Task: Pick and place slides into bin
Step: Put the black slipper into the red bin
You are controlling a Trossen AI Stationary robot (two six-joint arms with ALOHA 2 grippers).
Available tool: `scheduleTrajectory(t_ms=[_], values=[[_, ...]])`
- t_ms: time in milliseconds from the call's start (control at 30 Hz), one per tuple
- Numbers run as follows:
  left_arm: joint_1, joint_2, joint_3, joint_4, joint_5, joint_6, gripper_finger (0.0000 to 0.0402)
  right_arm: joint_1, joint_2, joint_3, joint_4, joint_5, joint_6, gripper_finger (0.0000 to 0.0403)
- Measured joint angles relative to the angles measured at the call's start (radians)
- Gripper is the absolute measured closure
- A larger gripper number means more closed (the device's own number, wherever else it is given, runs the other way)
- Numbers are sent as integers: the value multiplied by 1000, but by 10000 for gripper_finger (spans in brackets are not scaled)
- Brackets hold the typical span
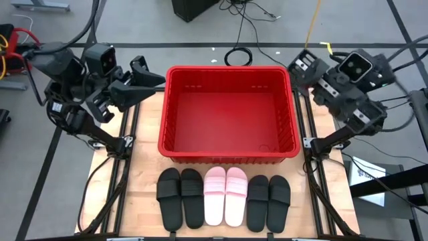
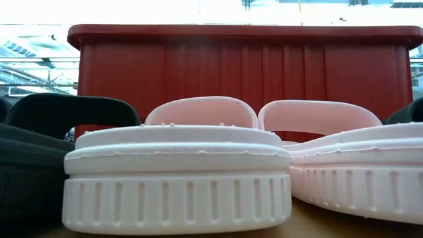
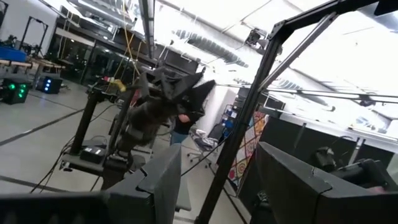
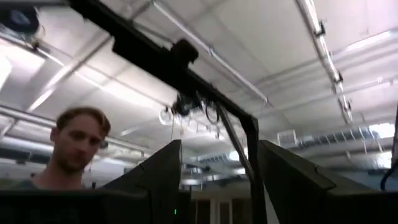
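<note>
Low view: black slides (image 2: 39,152) cut off at left and right edges; bin (image 2: 244,66) base hidden behind pink slides (image 2: 178,172).

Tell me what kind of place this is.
Probably a robotics lab or workshop: a wooden work table framed in black metal, loose cables across a grey concrete floor, and exposed ceiling ducts overhead.

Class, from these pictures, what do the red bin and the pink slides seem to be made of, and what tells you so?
The red bin: apparently moulded plastic, slightly glossy; its ribbed walls and thick rim suggest this. The pink slides: probably soft foam or rubber, matte; in the low view the sole shows moulded grooves and a pebbled edge. Neither material is certain from looks alone.
</note>
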Motion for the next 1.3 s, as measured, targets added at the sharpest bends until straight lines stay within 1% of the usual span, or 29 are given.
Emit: scheduleTrajectory(t_ms=[100, 267, 400, 533, 667, 733, 833, 1100, 1200, 1300], values=[[-6, 0, 0, -1, 6, 0, 197, 41, 30, 86, -132, -23, -18, 202], [-6, 0, 0, -3, 24, 1, 197, 104, 101, 196, -241, -101, -7, 202], [-6, -1, 0, -17, 25, 5, 197, 157, 163, 258, -359, -92, -16, 202], [-6, -1, 0, -47, 25, 5, 197, 208, 212, 284, -492, -41, -35, 202], [-6, -1, 0, -72, 26, 5, 197, 253, 236, 285, -574, 21, -75, 202], [-6, -1, 0, -85, 26, 5, 197, 270, 238, 287, -606, 73, -112, 202], [-6, -1, 0, -99, 26, 7, 197, 286, 245, 288, -645, 121, -120, 202], [-6, -5, 0, -133, 26, 8, 197, 345, 266, 287, -889, 241, -67, 202], [-6, -6, 0, -149, 24, 31, 197, 364, 266, 287, -944, 275, -46, 202], [-6, -6, 0, -169, 23, 34, 197, 375, 266, 287, -1015, 302, 9, 202]])
